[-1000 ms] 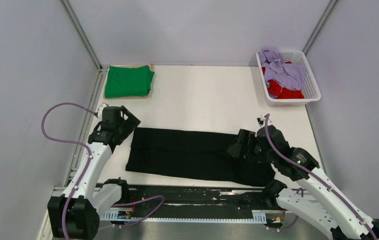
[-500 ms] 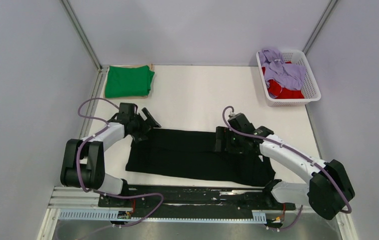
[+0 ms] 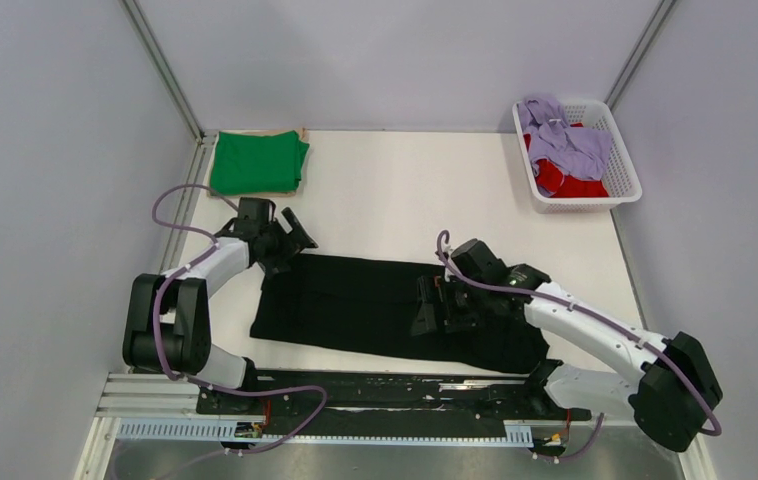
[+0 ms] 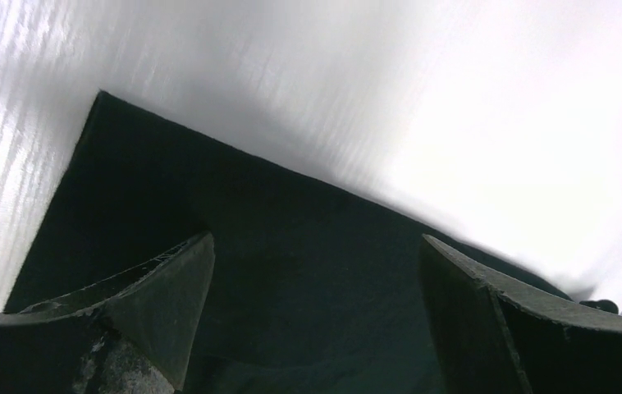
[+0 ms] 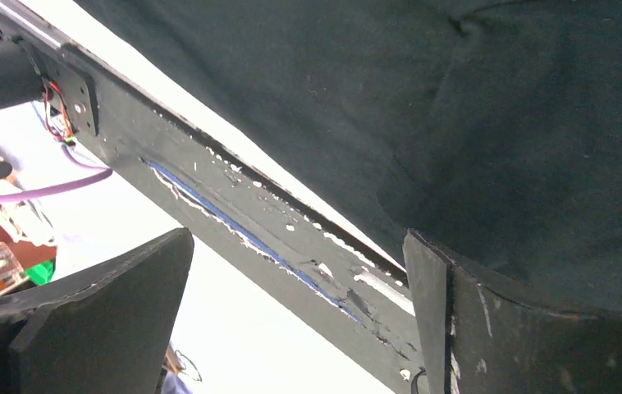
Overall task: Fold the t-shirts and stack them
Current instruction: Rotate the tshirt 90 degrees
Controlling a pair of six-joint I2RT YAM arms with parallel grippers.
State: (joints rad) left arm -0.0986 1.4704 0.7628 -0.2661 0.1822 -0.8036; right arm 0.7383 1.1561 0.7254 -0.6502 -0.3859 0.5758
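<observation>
A black t-shirt (image 3: 375,305) lies across the middle of the table as a long folded band. My left gripper (image 3: 290,240) hovers open over its far left corner; in the left wrist view the black t-shirt (image 4: 168,180) fills the space under the gripper (image 4: 316,238). My right gripper (image 3: 433,305) is open above the band's right half. In the right wrist view that gripper (image 5: 299,234) frames the black t-shirt's (image 5: 455,98) near edge and holds nothing. A folded green t-shirt (image 3: 257,163) lies at the back left.
A white lattice basket (image 3: 623,196) at the back right holds a lavender t-shirt (image 3: 565,140) and a red one (image 3: 555,178). A black rail (image 5: 234,205) runs along the table's near edge. Grey walls close in the left, back and right sides.
The left arm stretched out to the black shirt's far left corner. The right gripper travelled left from the shirt's right end, then toward the near edge. Both stayed open.
</observation>
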